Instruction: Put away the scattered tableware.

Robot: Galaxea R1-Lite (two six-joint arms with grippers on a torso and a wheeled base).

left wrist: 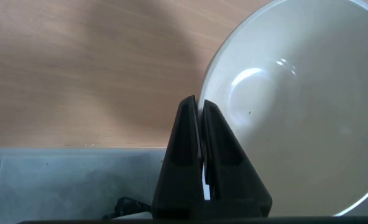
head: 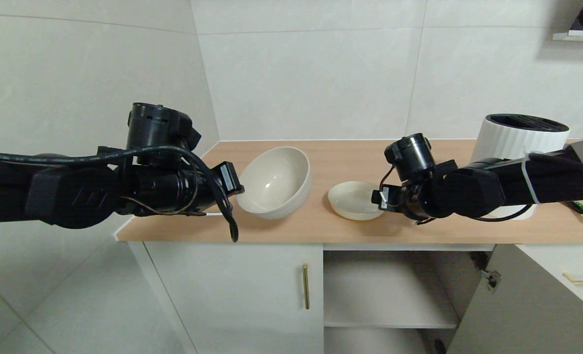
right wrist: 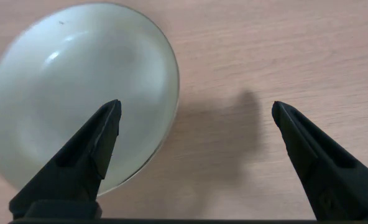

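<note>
The left gripper (head: 238, 190) (left wrist: 201, 103) is pinched tight on the rim of a cream bowl (head: 276, 182) (left wrist: 296, 99), which sits tilted at the left part of the wooden counter (head: 345, 157). The right gripper (head: 378, 198) (right wrist: 196, 124) hangs over the counter with its fingers spread wide, one finger (right wrist: 100, 140) above a small plate (head: 352, 199) (right wrist: 78, 93) that lies flat just beside the bowl. A white ribbed container (head: 522, 140) stands at the right.

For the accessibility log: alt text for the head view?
The left gripper holds a tilted bowl by its rim at a wooden counter; the right gripper sits at a small plate beside it. A white container stands at the right, and a cabinet below is open.
</note>
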